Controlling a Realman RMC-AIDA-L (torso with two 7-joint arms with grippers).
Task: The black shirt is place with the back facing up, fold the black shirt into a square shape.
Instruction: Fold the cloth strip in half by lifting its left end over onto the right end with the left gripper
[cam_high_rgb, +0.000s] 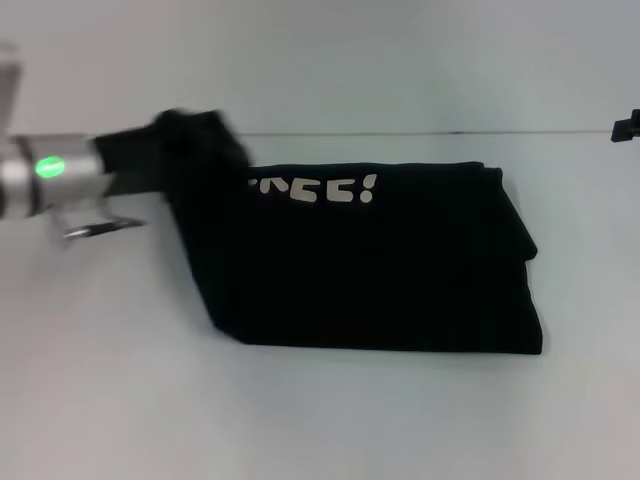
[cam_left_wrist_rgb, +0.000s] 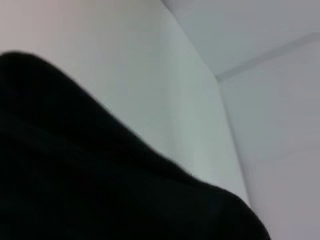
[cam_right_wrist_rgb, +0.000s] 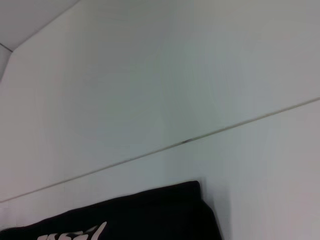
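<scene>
Pale table (cam_high_rgb: 120, 400) and bare wall behind, nothing else about. Black shirt (cam_high_rgb: 400, 270) lies mid-table, partly folded into a thick slab, white lettering (cam_high_rgb: 315, 190) along its far edge. Its left end is lifted in a bunch at the left gripper (cam_high_rgb: 175, 150), far-left of the slab; I read the fingers as clenched on that cloth, though fabric hides them. Right gripper (cam_high_rgb: 625, 127) parked at far right edge; its fingers, I cannot tell. My plan: carry the raised end low across to the right, edges matched, release only once flat.
</scene>
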